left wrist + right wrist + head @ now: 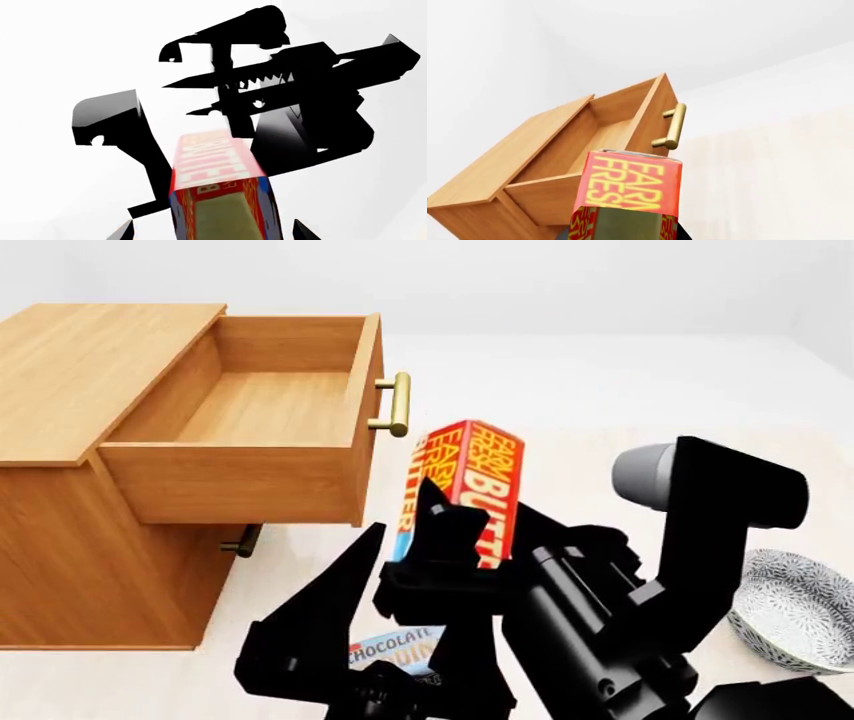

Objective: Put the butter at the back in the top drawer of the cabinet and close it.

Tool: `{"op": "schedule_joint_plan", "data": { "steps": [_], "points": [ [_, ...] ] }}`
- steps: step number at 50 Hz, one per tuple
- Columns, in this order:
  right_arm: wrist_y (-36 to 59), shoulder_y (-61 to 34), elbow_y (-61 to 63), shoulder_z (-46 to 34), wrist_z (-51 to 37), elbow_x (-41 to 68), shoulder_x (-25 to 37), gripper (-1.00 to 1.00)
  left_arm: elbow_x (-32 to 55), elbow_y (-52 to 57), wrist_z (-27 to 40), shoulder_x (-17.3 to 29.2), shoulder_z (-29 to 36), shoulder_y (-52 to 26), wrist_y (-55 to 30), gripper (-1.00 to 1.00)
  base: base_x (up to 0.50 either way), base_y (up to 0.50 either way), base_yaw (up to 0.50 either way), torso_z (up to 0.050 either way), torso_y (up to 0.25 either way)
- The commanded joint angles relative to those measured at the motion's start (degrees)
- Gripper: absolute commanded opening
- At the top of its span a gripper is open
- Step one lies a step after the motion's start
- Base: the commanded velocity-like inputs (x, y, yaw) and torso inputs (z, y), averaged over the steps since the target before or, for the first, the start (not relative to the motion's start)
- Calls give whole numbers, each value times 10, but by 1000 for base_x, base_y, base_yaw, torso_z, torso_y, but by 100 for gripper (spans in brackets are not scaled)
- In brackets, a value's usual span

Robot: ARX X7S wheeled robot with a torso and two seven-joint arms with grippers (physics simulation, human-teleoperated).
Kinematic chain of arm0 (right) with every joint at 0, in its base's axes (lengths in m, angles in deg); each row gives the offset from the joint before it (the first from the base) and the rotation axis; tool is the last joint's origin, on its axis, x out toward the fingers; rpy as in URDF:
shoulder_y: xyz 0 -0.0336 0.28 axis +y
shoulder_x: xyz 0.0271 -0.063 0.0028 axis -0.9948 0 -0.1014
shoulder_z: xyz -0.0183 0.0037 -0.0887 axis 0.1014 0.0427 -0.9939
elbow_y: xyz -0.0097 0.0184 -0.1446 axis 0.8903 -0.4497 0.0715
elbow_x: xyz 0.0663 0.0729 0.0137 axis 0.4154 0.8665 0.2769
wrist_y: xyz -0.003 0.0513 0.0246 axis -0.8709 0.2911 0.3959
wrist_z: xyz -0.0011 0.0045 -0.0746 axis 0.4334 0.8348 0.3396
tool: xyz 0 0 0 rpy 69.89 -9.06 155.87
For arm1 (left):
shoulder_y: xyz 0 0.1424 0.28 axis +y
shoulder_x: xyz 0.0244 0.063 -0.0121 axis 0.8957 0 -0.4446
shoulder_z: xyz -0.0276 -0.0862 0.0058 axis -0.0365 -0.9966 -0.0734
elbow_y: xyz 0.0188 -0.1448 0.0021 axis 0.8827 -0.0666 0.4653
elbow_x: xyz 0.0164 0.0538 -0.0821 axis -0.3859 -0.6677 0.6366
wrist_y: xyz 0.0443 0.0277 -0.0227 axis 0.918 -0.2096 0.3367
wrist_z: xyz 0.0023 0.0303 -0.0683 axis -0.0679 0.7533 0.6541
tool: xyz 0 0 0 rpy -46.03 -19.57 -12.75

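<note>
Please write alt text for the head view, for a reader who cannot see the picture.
A red-orange butter box is held upright in black gripper jaws, lifted beside the open, empty top drawer of an orange-brown wooden cabinet. Below the arms a chocolate pudding box is partly visible, and a patterned bowl sits at the right.

Pudding box (396,650): low in head view, near edge, mostly hidden; only "CHOCOLATE" lettering on a blue-and-white patch shows. Bowl (787,608): far right, white with dark speckled pattern, upright, partly cut by the frame edge. Floor (601,390): pale, plain. Box and bowl well apart.
</note>
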Motion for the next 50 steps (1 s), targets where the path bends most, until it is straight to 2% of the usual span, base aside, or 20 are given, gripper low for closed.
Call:
{"op": "schedule_joint_plan", "data": {
  "steps": [1, 7, 8, 38, 39, 50],
  "points": [
    [-1, -5, 3, 9, 6, -7, -3, -100, 2, -1, -5, -2, -3, 1, 0, 100, 0, 0, 0, 0, 0],
    [-3, -4, 7, 2, 3, -12, -5, -100, 7, -5, -3, 0, -4, 4, 6, 100, 0, 0, 0, 0, 2],
    [-3, -4, 8, 1, 3, -12, -5, -100, 9, -6, -3, 1, -4, 4, 10, -100, 0, 0, 0, 0, 0],
    [-23, -13, 13, -17, 3, -13, 3, -100, 15, -9, -7, 10, -4, 11, 27, -100, 0, 0, 0, 0, 0],
    [-23, -14, 14, -17, 3, -11, 3, 100, 15, -8, -8, 10, -5, 11, 27, -100, 0, 0, 0, 0, 0],
    [-47, -31, 30, -18, -5, 2, 16, 100, 16, -6, -11, 12, -15, 6, 25, -100, 0, 0, 0, 1, 1]
  ]
}}
